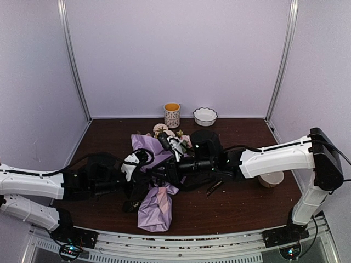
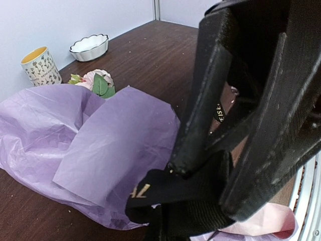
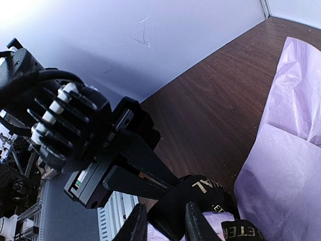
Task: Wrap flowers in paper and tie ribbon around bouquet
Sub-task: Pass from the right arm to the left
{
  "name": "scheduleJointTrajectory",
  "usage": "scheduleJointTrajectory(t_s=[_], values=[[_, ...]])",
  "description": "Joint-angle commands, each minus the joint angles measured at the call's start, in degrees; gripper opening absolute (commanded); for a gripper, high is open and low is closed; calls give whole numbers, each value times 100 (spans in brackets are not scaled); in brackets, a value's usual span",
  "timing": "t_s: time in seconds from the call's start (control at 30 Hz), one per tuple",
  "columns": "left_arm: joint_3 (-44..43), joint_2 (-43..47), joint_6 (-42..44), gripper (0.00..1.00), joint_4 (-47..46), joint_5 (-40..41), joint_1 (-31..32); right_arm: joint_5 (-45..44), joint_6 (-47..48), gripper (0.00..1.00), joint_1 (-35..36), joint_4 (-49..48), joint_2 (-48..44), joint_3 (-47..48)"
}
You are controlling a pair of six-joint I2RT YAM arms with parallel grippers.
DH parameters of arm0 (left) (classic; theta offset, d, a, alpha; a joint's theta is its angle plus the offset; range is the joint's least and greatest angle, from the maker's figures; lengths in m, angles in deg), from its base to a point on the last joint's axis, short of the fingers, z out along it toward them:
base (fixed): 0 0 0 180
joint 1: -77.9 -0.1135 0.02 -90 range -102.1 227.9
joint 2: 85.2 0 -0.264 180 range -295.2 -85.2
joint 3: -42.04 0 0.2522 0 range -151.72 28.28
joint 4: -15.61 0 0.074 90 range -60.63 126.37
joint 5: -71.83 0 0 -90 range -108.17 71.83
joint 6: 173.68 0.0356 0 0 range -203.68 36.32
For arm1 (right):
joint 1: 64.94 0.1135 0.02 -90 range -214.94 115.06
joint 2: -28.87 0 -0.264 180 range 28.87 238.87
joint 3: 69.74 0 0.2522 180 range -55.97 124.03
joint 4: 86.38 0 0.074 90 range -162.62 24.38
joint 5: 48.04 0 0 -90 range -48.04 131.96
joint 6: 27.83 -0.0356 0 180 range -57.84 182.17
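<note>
The left gripper (image 2: pixel 205 188) is pinched shut on the ribbon (image 2: pixel 170 193), right beside the crumpled paper (image 2: pixel 100 150). The bouquet (image 1: pixel 155 211) lies mid-table, the flowers (image 1: pixel 160 129) at its far end and the paper tail toward the near edge. From the right, the right gripper (image 3: pixel 165 223) straddles the same ribbon — there is a gap between its fingers, but I cannot tell whether they grip it.

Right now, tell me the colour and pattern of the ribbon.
Black ribbon with small pale gold lettering; clearest in the right wrist view.
</note>
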Motion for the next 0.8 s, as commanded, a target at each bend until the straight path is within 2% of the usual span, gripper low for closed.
scheduleJointTrajectory(t_s=[0.0, 0.13, 0.2, 0.23, 0.27, 0.33, 0.37, 0.47, 0.53, 0.6, 0.67, 0.77], values=[[-110, 67, -2, 0, -319, -35, -89, 70, -9, 21, -25, -55, 66, 162], [-124, 52, -12, 0, -307, -60, -104, 78, -21, 1, -37, -48, 55, 148], [-229, 32, 13, 0, -27, -40, -104, 43, -14, 0, -48, -30, 10, 142], [-297, 16, 45, 6, 173, -21, -104, 26, -3, 0, -58, -13, -21, 133], [-370, -10, 87, 16, 349, 22, -104, 23, 2, 0, -67, 9, -48, 134], [-501, -105, 192, 49, 692, 305, -104, 48, 34, 0, -80, 36, -80, 135], [-585, -189, 224, 54, 827, 556, -104, 69, 65, 0, -93, 62, -83, 140], [-758, -348, 429, 58, 872, 765, -104, 154, 183, 0, -113, 202, -115, 182], [-638, -340, 679, 64, 443, 371, -104, 338, 293, 0, -148, 342, -114, 268], [-512, -343, 855, 65, -30, 50, -104, 482, 423, 0, -188, 627, -97, 393], [-396, -344, 963, 63, -354, 3, -104, 503, 530, 0, -218, 855, -98, 468], [-230, -296, 1070, 54, -679, 42, -136, 525, 582, 0, -232, 886, -142, 466]])
